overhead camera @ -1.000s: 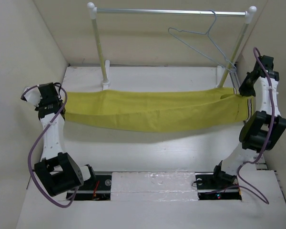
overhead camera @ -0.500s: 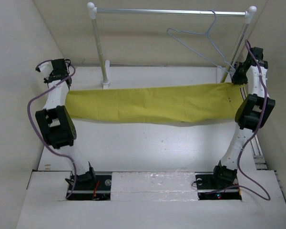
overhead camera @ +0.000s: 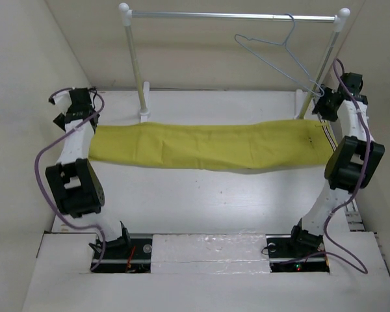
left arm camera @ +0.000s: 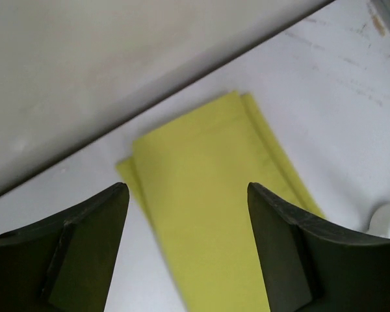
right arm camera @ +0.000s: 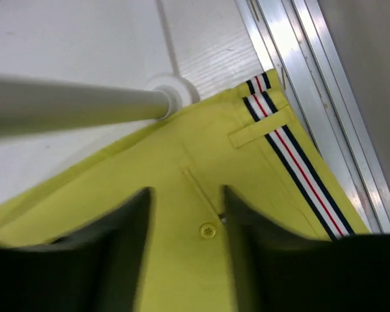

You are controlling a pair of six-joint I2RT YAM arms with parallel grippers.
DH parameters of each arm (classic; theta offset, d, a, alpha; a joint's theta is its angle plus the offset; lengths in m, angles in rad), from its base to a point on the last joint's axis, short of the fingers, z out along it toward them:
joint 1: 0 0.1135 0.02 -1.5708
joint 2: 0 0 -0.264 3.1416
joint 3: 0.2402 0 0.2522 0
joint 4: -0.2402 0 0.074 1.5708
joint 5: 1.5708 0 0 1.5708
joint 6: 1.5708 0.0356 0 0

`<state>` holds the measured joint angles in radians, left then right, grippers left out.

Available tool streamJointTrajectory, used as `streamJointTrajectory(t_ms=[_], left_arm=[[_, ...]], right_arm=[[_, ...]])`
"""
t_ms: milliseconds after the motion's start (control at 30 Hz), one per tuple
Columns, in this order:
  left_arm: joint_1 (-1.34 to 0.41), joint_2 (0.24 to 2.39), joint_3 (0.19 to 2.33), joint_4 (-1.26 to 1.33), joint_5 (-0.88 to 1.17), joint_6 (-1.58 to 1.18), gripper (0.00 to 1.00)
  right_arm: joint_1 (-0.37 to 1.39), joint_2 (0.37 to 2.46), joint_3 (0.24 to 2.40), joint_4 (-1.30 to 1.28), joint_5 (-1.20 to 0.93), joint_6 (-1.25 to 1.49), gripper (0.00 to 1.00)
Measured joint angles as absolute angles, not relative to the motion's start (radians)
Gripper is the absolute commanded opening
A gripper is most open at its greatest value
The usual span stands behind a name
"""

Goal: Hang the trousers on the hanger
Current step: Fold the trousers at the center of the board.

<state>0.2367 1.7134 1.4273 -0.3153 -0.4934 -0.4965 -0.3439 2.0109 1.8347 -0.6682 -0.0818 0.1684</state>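
Our left gripper and right gripper hover open over mustard-yellow cloth trousers lying 9-to-3 o'clock, the pale wire hanger at 11 o'clock from the right.

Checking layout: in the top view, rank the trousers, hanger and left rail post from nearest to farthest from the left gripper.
1. trousers: leg ends right under the left gripper.
2. left rail post: behind, to its right.
3. hanger: far right, hung at the back.
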Motion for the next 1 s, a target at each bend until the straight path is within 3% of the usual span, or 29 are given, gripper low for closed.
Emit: streamJointTrajectory(t_ms=[67,167,233,267,367,533,600,733,900,1000], left_arm=[[0.240,1.583,1.283,-0.285,-0.479,-0.516,0.66],[0.270,1.481,1.136,-0.234,-0.440,-0.548,0.64],[0.300,1.493,1.104,-0.228,-0.413,-0.569,0.64],[0.310,1.521,1.105,-0.223,-0.400,-0.578,0.64],[0.327,1.602,1.130,-0.221,-0.381,-0.592,0.61],[0.326,1.803,1.222,-0.229,-0.336,-0.617,0.53],[0.324,1.842,1.245,-0.233,-0.329,-0.627,0.42],[0.323,1.890,1.282,-0.244,-0.320,-0.639,0.39],[0.323,1.891,1.282,-0.236,-0.306,-0.646,0.04],[0.323,1.891,1.282,-0.234,-0.297,-0.641,0.00]], right_arm=[[-0.346,1.885,1.688,-0.607,-0.097,0.172,0.06],[-0.346,1.762,1.563,-0.553,-0.118,0.195,0.00],[-0.340,1.645,1.450,-0.457,-0.143,0.223,0.07],[-0.330,1.611,1.410,-0.428,-0.155,0.232,0.22],[-0.271,1.555,1.326,-0.384,-0.200,0.242,0.45],[-0.155,1.551,1.239,-0.356,-0.323,0.218,0.49],[-0.116,1.549,1.211,-0.365,-0.345,0.196,0.49],[-0.076,1.513,1.150,-0.389,-0.360,0.158,0.49],[-0.075,1.420,1.084,-0.395,-0.358,0.146,0.51],[-0.088,1.384,1.058,-0.396,-0.363,0.144,0.51]])
